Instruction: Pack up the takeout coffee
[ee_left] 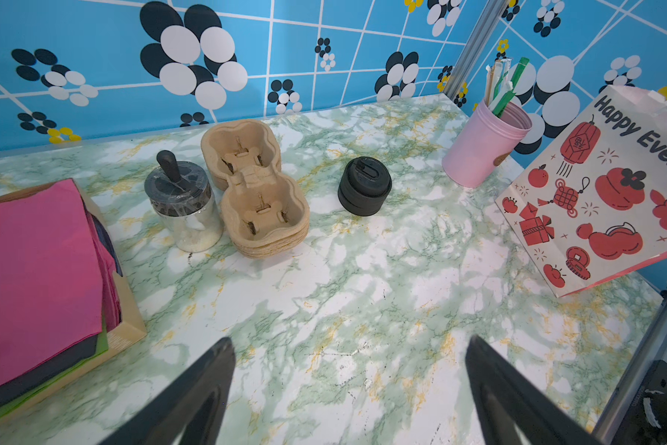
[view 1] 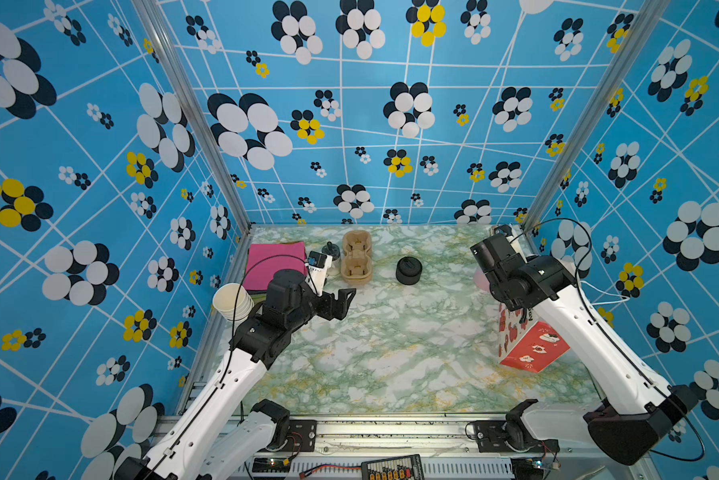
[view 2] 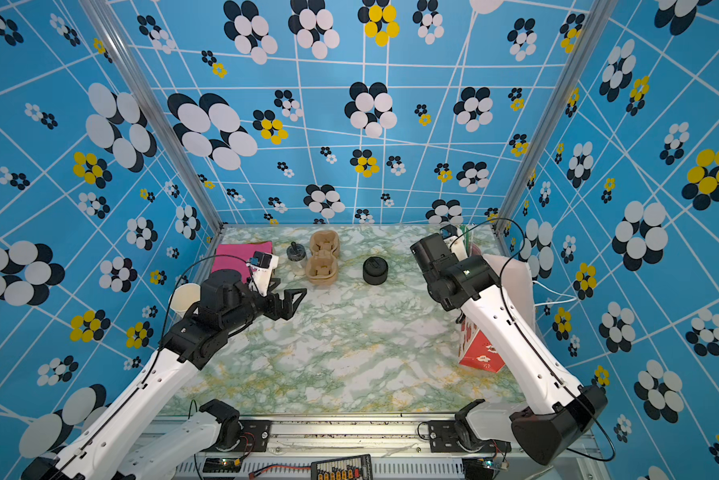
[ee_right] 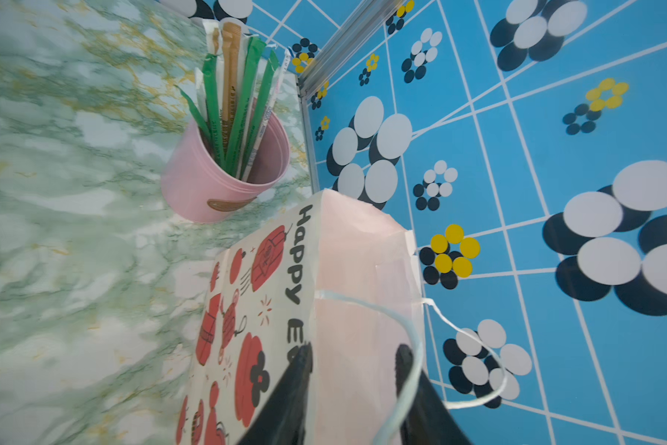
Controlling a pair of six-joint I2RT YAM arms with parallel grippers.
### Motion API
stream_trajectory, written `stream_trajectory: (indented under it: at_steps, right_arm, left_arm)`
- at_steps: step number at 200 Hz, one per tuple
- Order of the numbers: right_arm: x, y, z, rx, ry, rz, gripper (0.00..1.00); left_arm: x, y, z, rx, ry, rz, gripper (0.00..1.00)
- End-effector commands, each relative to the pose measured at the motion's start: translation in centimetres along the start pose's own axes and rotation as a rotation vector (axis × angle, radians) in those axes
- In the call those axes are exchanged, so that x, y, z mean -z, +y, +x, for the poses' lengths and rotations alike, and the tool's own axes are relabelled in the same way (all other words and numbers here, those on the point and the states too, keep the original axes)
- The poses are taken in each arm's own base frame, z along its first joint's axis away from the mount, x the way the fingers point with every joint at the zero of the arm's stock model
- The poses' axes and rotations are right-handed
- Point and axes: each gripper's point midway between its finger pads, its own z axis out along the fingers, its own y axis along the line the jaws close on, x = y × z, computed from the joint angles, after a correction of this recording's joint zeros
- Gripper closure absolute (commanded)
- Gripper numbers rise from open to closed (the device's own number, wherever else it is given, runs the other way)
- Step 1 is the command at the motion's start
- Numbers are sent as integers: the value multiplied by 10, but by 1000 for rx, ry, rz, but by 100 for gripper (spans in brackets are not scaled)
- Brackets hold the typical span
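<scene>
The coffee cups stand in a stack at the left edge of the table, mouths up. The right gripper [ee_right: 355, 358] hangs at the open mouth of the printed paper bag [ee_right: 255, 308], jaws parted, gripping nothing I can see. The left gripper [ee_left: 345, 352] is spread wide over the table [ee_left: 362, 289]. A stack of black lids [view 1: 409, 270] sits mid-frame, with cardboard cup trays [view 1: 355, 259] to its left.

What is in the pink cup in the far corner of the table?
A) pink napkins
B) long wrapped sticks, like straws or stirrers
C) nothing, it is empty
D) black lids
B: the pink cup holds a bunch of long green, white and brown wrapped sticks that stand up out of its mouth, as both wrist views show.
</scene>
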Motion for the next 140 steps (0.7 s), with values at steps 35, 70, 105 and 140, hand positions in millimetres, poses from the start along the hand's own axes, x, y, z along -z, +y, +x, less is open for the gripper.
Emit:
stream_trajectory:
  at_steps: [35,70,105,140]
  right_arm:
    - [14,29,4,-33,35,-242,29]
    - [19,40,7,-38,55,-320,12]
    - [37,43,-9,-106,4,-442,1]
    - [54,38,-26,-189,-80,-531,1]
  left_arm:
    - [7,3,6,-1,7,-28,5]
    - [9,5,6,-6,9,-46,4]
    - [12,9,5,-9,10,-72,2]
    - [22,21,1,-6,11,-151,1]
